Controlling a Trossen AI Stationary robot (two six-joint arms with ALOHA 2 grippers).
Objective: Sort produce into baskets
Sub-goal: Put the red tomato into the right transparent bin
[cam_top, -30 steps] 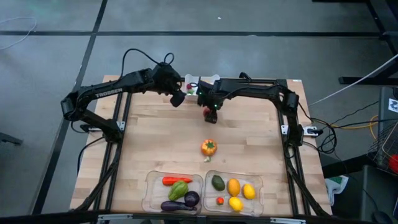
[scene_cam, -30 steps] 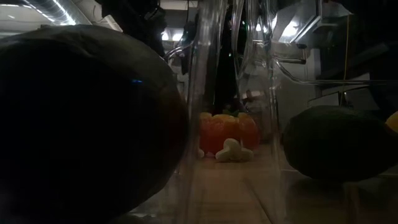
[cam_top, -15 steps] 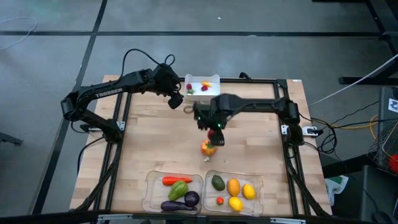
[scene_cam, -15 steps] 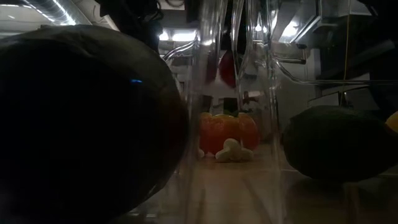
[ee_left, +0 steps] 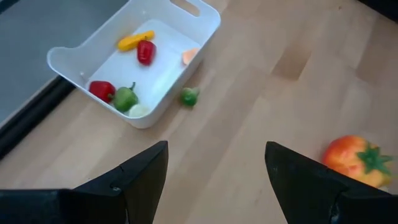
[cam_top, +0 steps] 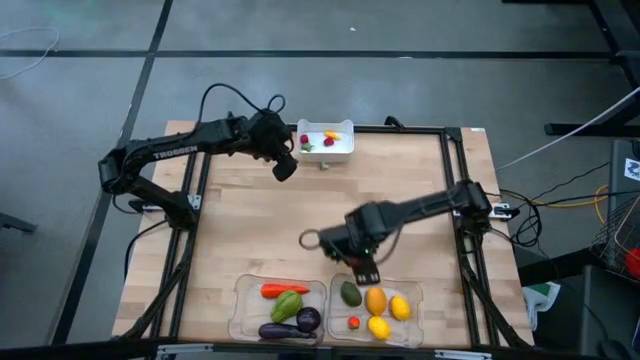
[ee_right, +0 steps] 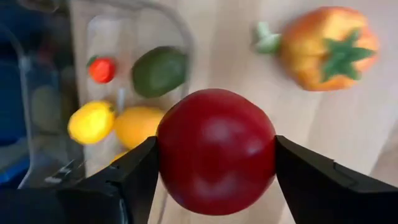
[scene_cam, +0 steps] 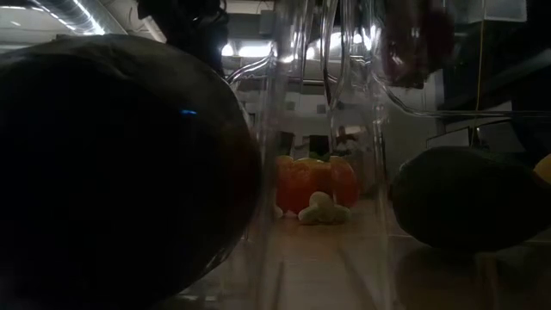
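**Apple's made the trip, nearly over the fruit tray**

Your right gripper (ee_right: 214, 180) is clamped on the red apple (ee_right: 216, 149), fingers pressed to both sides. A second ago it was up by the white bin (cam_top: 326, 141); now it hangs near the front of the table, at the edge of the right-hand clear tray (cam_top: 412, 324), where the lemons (cam_top: 379, 327) and avocado (cam_top: 350, 293) sit. The orange pepper (ee_right: 326, 48) lies on the wood just beside it. Looks like only the drop is left for you. Your left gripper (ee_left: 217, 177) waits with fingers apart, empty, near the bin. The left-hand clear tray (cam_top: 241, 318) holds the carrot (cam_top: 283, 290) and eggplant (cam_top: 281, 331).
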